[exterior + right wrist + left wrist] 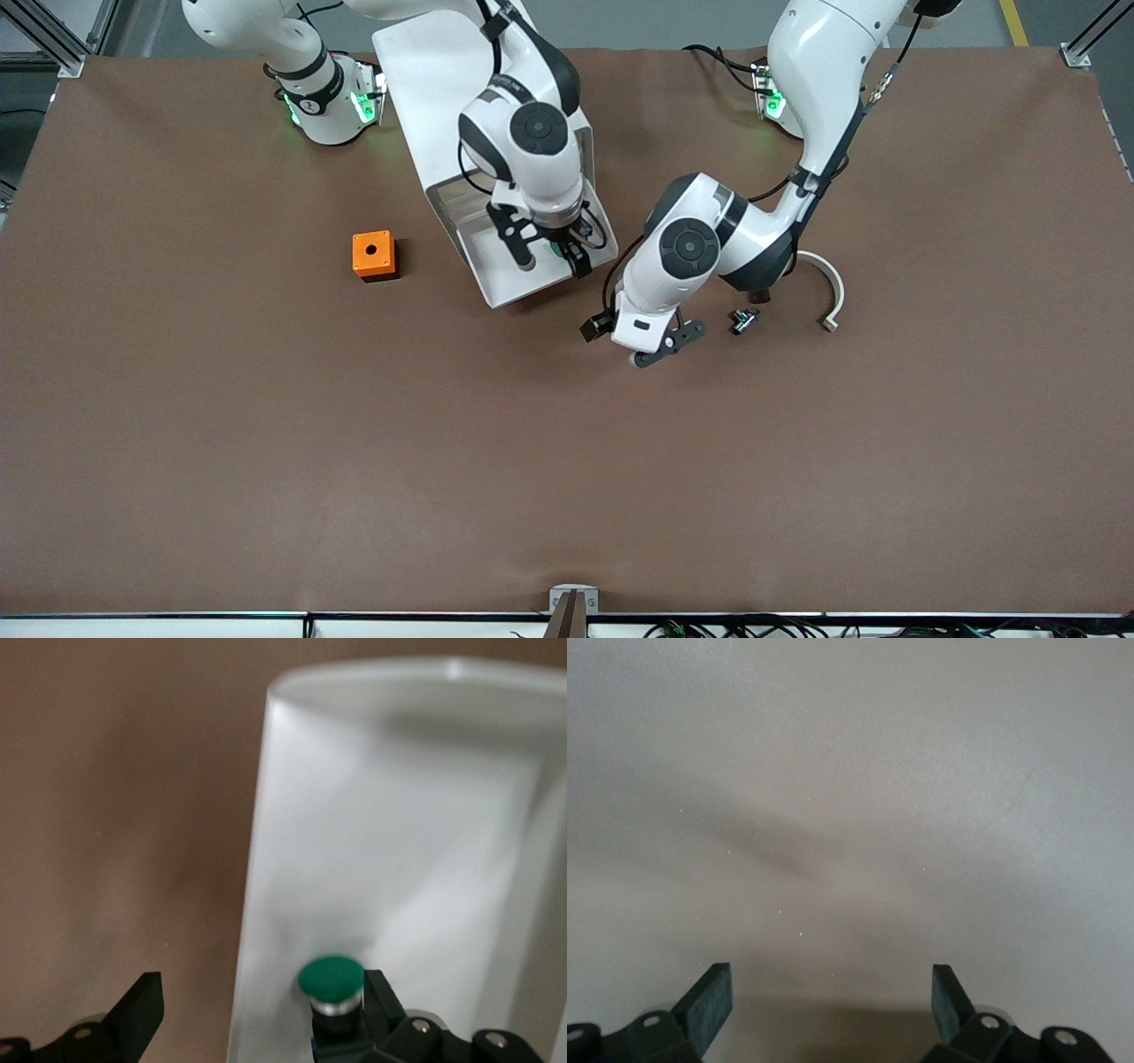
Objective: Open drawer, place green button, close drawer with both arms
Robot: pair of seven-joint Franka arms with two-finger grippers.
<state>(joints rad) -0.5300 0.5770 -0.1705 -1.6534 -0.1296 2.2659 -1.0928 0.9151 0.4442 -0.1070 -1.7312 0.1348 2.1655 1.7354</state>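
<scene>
Right gripper [551,257] over pulled-out drawer [505,283], fingers apart; button [331,985] in drawer, against one finger. Left gripper [666,344] spread wide, empty, high over bare table [266,425] near drawer.

A: Table [266,443] colour?
B: Plain brown, no pattern.
A: Arms [824,80]?
B: Glossy white w/ black joint bands, green lights at the bases. Left gripper [666,346] black; right gripper [551,257] black too.
A: Cabinet [425,80]?
B: White all over. Drawer [509,285] same white, inside incl.
A: Button [331,985]?
B: Green round cap, silver ring under it, dark body below.
A: Other bits?
B: Orange cube [374,255] w/ a black hole on top. Curved strip [831,288] cream-white. Small part [744,320] near it is black w/ silvery glints.
</scene>
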